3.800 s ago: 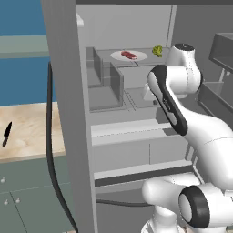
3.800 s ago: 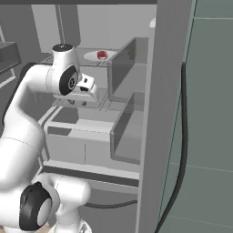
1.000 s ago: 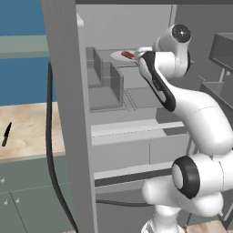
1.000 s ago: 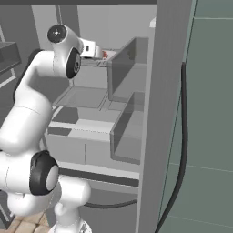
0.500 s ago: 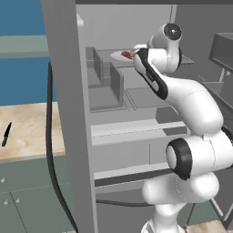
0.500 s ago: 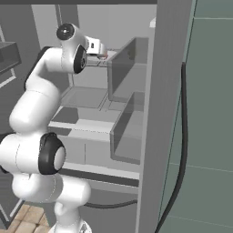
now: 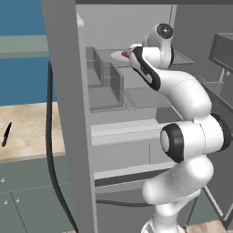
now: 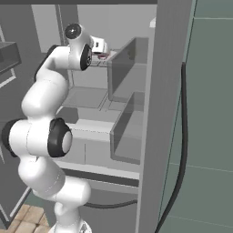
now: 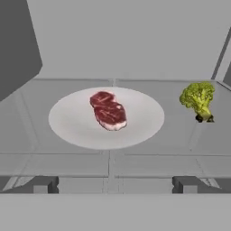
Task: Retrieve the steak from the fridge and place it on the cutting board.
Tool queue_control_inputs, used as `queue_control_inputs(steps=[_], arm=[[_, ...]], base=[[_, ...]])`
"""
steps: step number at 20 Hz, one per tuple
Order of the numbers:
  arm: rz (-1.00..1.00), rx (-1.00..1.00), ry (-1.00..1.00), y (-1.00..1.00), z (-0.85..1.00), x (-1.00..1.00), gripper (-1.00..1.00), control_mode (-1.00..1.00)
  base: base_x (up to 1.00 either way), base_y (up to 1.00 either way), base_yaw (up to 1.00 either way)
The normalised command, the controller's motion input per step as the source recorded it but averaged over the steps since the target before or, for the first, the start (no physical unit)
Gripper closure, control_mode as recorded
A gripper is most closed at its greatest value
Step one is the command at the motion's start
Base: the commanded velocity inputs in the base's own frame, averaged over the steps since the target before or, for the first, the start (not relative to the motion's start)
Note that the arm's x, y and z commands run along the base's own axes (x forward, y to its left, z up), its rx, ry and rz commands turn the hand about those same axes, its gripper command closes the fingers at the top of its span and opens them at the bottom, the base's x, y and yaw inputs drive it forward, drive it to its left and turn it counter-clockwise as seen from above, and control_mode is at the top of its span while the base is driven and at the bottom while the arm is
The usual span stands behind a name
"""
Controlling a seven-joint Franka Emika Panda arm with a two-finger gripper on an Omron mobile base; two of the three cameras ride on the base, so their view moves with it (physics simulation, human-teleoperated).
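Steak on plate, upper fridge shelf; gripper spread wide and empty.

In the hand view we find the steak (image 9: 108, 110) at the centre of a white plate (image 9: 72, 126), bare rim all round it. Broccoli (image 9: 198, 100) stands at 3 o'clock, apart from the plate. The gripper (image 9: 110, 184) hangs short of the plate inside the fridge (image 7: 63, 91), fingertips (image 9: 43, 184) touching nothing.

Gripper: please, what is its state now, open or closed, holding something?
Gripper: open, holding nothing; the steak lies on its plate ahead.
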Motion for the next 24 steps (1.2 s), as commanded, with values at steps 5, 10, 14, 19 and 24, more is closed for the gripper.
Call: queue_control_inputs(steps=[5,10,14,19,24], arm=[[0.00,0.00,0.06,0.00,-0.13,0.53,-1.00,-1.00],[0.00,0.00,0.01,0.00,-0.12,0.44,-1.00,-1.00],[0.00,0.00,0.02,0.00,-0.21,0.47,-1.00,-1.00],[0.00,0.00,0.01,0.00,-0.16,0.37,-1.00,-1.00],[0.00,0.00,0.02,0.00,-0.01,0.37,-1.00,-1.00]], base=[[0.00,0.00,0.00],[0.00,0.00,0.00],[0.00,0.00,0.00],[0.00,0.00,0.00],[0.00,0.00,0.00]])
